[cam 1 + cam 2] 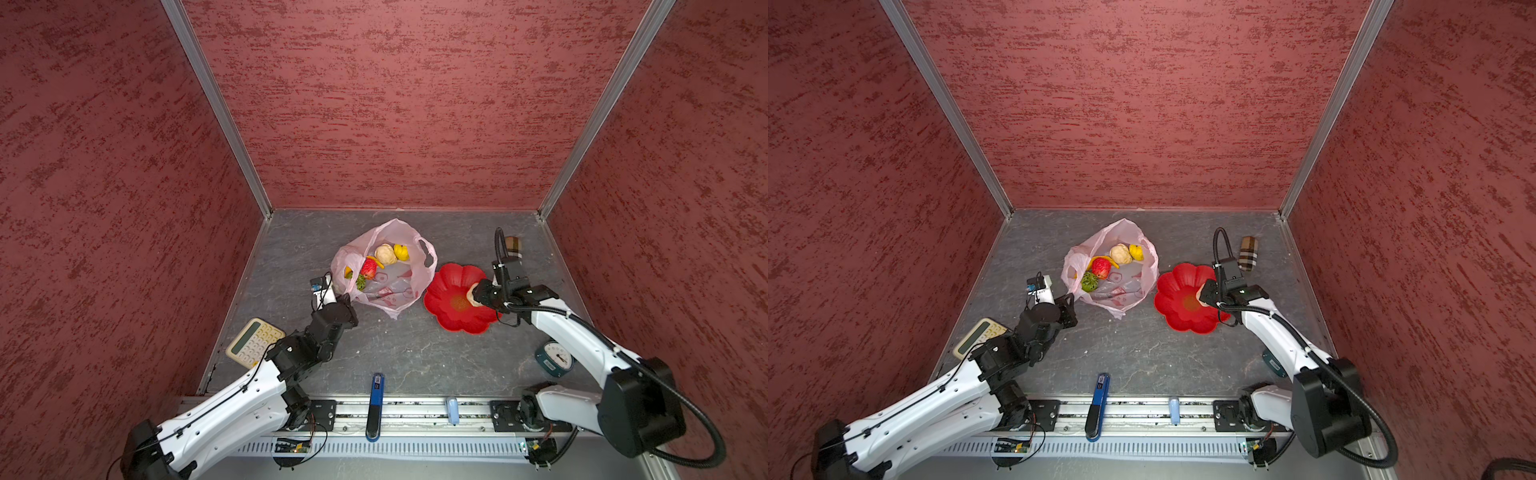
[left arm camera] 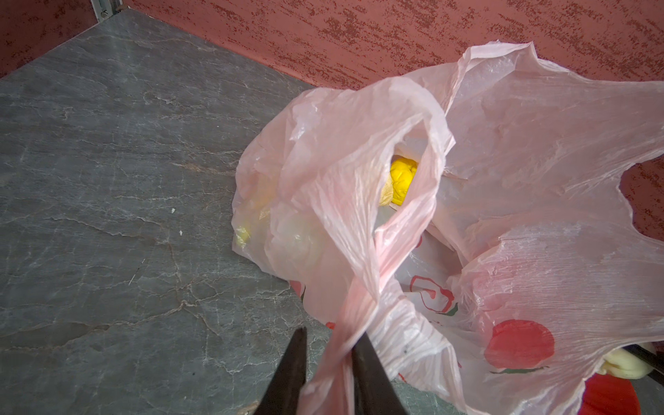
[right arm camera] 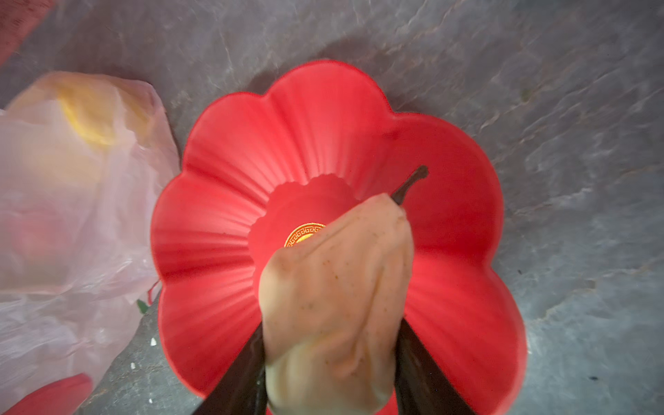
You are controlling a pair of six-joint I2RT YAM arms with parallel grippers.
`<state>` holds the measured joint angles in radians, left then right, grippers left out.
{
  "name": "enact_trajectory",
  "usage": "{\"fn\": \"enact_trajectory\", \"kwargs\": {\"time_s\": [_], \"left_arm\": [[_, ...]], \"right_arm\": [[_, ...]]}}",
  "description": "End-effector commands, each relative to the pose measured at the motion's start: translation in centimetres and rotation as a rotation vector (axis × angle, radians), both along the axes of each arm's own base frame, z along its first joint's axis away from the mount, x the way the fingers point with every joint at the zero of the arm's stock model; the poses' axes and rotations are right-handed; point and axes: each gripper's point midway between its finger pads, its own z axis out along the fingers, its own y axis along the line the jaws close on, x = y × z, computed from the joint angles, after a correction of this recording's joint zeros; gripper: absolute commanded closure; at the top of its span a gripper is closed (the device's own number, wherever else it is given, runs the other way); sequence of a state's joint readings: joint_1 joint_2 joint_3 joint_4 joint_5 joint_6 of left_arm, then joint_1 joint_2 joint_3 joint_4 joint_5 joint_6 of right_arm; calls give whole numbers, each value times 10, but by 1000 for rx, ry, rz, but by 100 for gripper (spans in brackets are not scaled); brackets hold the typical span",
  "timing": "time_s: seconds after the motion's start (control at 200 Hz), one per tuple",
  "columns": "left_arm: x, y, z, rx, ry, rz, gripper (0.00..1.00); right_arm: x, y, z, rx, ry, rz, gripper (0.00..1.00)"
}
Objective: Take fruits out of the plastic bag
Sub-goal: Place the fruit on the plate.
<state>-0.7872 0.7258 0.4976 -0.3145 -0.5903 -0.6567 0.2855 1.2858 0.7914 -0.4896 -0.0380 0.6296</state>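
Near the middle of the grey surface (image 1: 407, 357), the plastic bag (image 1: 419, 274) lies crumpled with its mouth gaping upward. Inside it a top view shows a beige lumpy fruit (image 1: 385, 254) touching a small yellow round fruit (image 1: 401, 252). A red strawberry (image 1: 368, 268) lies against the banana (image 1: 377, 262), and a green round fruit (image 1: 1089, 281) sits just beside the strawberry.

The left fingers (image 2: 291, 377) are clenched on one twisted loop handle (image 2: 345, 323) at the bag's near left side and hold it taut above the surface.

Just beside the bag, on its right, stands a red flower-shaped plate (image 1: 446, 278). The right fingers (image 3: 240, 381) grasp a second beige lumpy fruit (image 3: 334, 280) over the plate's middle. Whether the fruit touches the plate cannot be told.
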Motion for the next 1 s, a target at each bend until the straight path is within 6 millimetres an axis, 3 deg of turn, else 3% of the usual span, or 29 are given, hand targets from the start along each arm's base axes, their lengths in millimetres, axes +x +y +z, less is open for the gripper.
{"fn": "enact_trajectory", "kwargs": {"time_s": [0.0,0.276,0.301,0.501,0.646,0.867,0.887,0.997], "left_arm": [[1,1,8,-4,-5,-3,76],[-1,3,8,-5,-9,1,76],[-1,4,8,-5,-9,2,76],[-2,5,6,0,-5,4,76],[-2,5,7,-3,-8,4,76],[-2,5,8,-4,-10,2,76],[-2,5,8,-5,-10,3,76],[-2,6,8,-7,-12,3,76]], "right_arm": [[16,15,-1,57,-27,22,71],[26,22,-22,65,20,28,64],[25,22,-32,58,45,26,63],[26,22,-42,52,69,20,56],[26,20,-44,43,73,14,42],[35,18,-13,36,7,3,27],[36,17,-11,33,6,3,21],[39,13,33,25,-84,-3,16]]}}
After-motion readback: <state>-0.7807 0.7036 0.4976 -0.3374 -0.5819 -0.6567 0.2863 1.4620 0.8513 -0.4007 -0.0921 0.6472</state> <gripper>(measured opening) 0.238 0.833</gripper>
